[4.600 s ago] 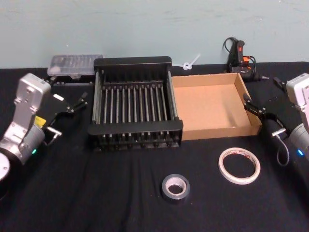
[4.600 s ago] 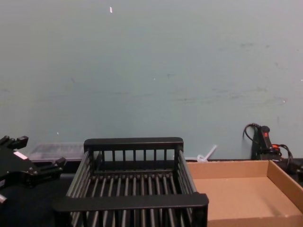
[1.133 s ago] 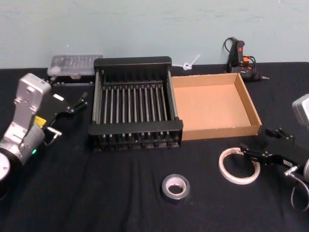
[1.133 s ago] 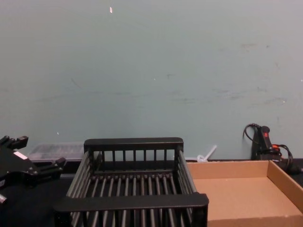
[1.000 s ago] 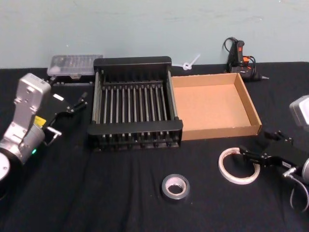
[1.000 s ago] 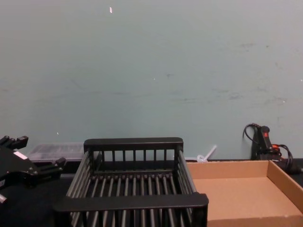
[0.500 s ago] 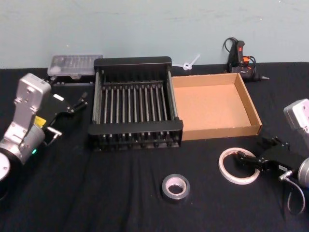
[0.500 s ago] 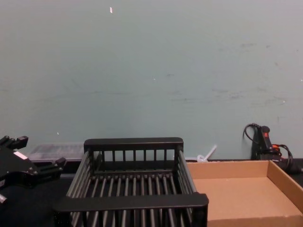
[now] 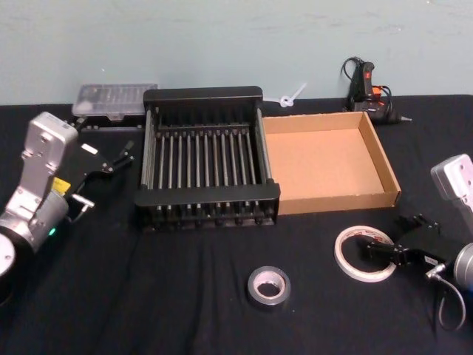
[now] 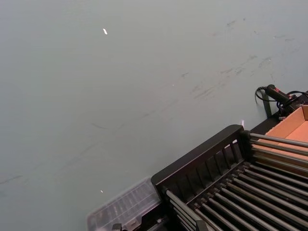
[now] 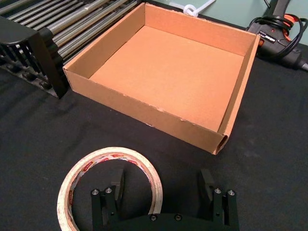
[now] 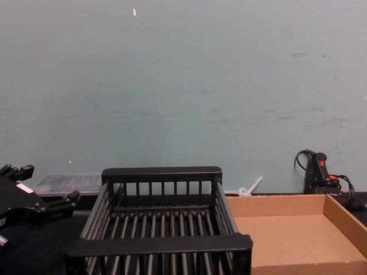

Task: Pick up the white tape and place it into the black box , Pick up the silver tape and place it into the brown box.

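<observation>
The white tape (image 9: 365, 254) lies flat on the black cloth in front of the brown box (image 9: 386, 174). My right gripper (image 9: 392, 237) is open and low over the ring's right side. In the right wrist view one finger (image 11: 116, 185) is inside the white tape (image 11: 77, 175) and the other stands outside it, so the right gripper (image 11: 161, 186) straddles the ring's wall. The silver tape (image 9: 269, 286) lies alone, nearer the table's front, left of the ring. The black box (image 9: 207, 201) stands left of the brown box, touching it. My left gripper (image 9: 120, 156) hovers open, left of the black box.
A clear plastic case (image 9: 114, 98) sits behind the black box's left corner. A glue gun (image 9: 367, 85) with its cable and a white zip tie (image 9: 290, 96) lie behind the brown box, by the wall. Black cloth covers the table.
The right gripper came from beside the brown box down to the white tape, then slid left until one finger stood inside the ring. The left arm has not moved.
</observation>
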